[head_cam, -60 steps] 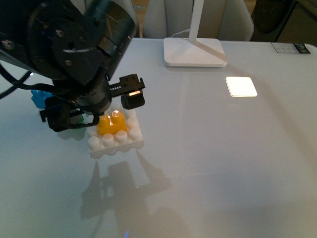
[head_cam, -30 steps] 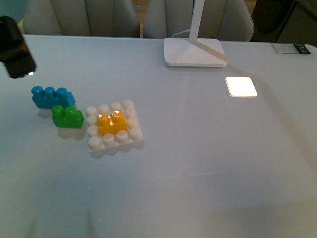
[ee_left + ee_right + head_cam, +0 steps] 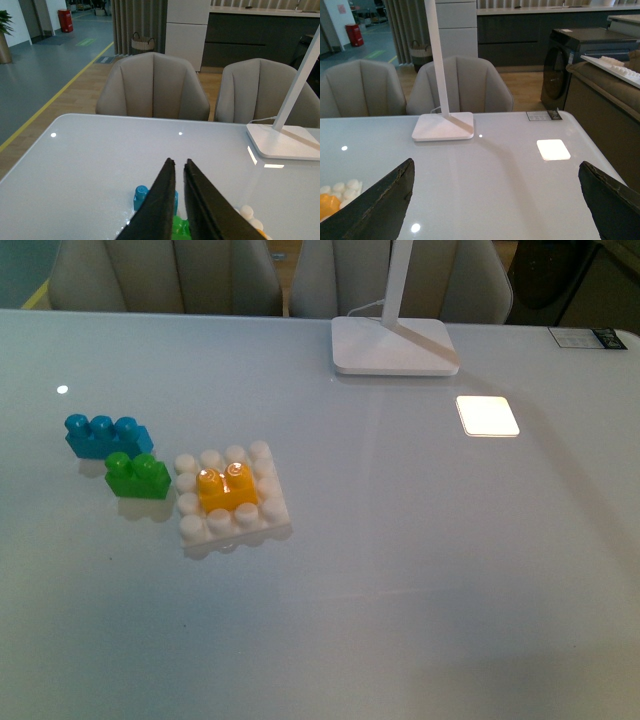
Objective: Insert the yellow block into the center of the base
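The yellow block (image 3: 227,488) sits on the studs in the middle of the white base (image 3: 232,520), left of the table's centre. Neither arm shows in the front view. In the left wrist view my left gripper (image 3: 179,163) is shut and empty, raised above the table, with the green and blue bricks below its fingers and the base's edge (image 3: 248,215) at the lower right. In the right wrist view my right gripper (image 3: 497,172) is open wide and empty; the yellow block (image 3: 327,204) and the base (image 3: 342,189) show at the frame's edge.
A green two-stud brick (image 3: 137,476) touches the base's left side, and a blue three-stud brick (image 3: 104,435) lies just behind it. A white lamp foot (image 3: 392,344) stands at the back. A bright light patch (image 3: 487,415) lies on the right. Chairs stand behind the table.
My left arm, which hung over the base and blocks earlier, has pulled back to the left and out of the front view. The yellow block stays on the base.
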{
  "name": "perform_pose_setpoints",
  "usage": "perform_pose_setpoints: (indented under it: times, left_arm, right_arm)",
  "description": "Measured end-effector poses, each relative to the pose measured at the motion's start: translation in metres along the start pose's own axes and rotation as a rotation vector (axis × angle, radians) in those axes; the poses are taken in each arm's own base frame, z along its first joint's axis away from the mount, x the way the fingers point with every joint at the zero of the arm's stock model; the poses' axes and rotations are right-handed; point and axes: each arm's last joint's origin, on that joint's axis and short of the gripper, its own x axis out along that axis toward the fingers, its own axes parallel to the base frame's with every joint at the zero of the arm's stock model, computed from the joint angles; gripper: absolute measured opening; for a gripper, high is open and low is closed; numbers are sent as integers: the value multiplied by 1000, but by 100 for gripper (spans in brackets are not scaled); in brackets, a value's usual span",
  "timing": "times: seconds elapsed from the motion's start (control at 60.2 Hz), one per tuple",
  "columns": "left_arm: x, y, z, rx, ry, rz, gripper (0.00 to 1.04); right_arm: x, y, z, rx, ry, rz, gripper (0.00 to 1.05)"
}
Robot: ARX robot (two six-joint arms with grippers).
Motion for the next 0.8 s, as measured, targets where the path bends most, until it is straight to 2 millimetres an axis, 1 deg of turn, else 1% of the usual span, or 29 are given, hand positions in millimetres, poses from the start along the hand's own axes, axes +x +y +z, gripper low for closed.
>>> perform_pose_setpoints:
  times: [0.017, 0.033, 0.432, 0.797]
  left_arm:
    - [-2, 0, 1, 0, -3, 0, 3]
    - [-3, 0, 1, -2, -4, 0, 2]
    - [-37, 0, 2, 7, -8, 0, 3]
    - [-55, 0, 7, 7, -25, 0, 3]
  right_arm:
    - [0, 0, 0, 0, 0, 0, 96]
    - [0, 0, 0, 0, 0, 0, 96]
    - [0, 0, 0, 0, 0, 0, 96]
    - [0, 0, 0, 0, 0, 0, 96]
